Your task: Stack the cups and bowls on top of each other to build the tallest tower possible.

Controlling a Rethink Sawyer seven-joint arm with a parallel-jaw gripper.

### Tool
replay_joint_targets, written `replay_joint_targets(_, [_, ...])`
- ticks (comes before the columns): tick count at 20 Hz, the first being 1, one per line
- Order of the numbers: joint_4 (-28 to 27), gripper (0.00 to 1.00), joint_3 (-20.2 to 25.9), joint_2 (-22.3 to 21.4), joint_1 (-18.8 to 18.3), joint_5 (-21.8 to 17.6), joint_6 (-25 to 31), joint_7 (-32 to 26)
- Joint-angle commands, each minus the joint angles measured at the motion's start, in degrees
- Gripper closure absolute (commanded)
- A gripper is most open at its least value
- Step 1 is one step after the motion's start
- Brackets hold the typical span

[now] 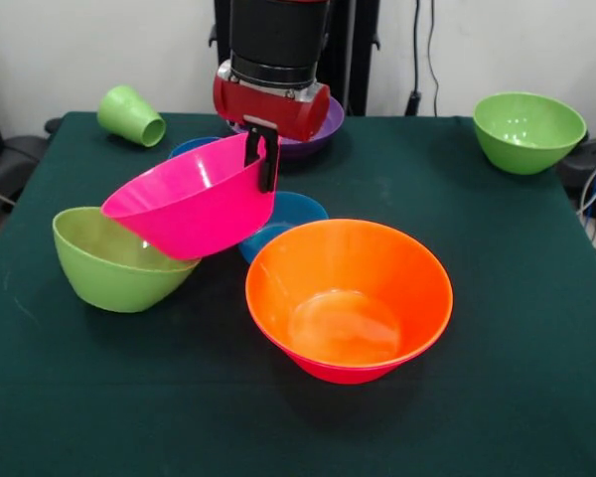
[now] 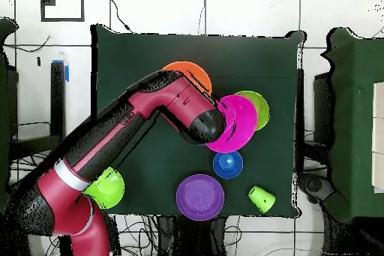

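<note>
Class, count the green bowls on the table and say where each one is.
2. One green bowl sits tilted at the front view's left, partly under the pink bowl; the other stands upright at the far right corner. The arm may hide more.

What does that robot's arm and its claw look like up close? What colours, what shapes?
The arm is thick and rounded, glossy dark red with black sections and a pale band near the base. At the wrist sits a black cylinder above a red rounded housing ringed with metal. The claw is small, black, with flat narrow fingers.
</note>
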Motion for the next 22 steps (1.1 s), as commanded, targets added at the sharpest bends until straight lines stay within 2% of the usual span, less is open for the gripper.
replay_joint_targets(1, [-7.09,1.00,-3.96,1.26,-2.91,2.57,-10.75,16.44])
replay_joint_targets(8, [-6.88,1.00,-10.98,1.08,-5.24,2.14,-18.83,14.68])
replay_joint_targets(14, [-8.62,1.00,-12.57,-0.28,-5.68,2.19,-16.80,13.30])
replay_joint_targets(16, [-9.69,1.00,-12.31,-0.86,-5.52,2.56,-14.32,12.95])
replay_joint_targets(22, [-10.06,1.00,-9.10,-1.44,-4.55,4.32,-7.70,13.99])
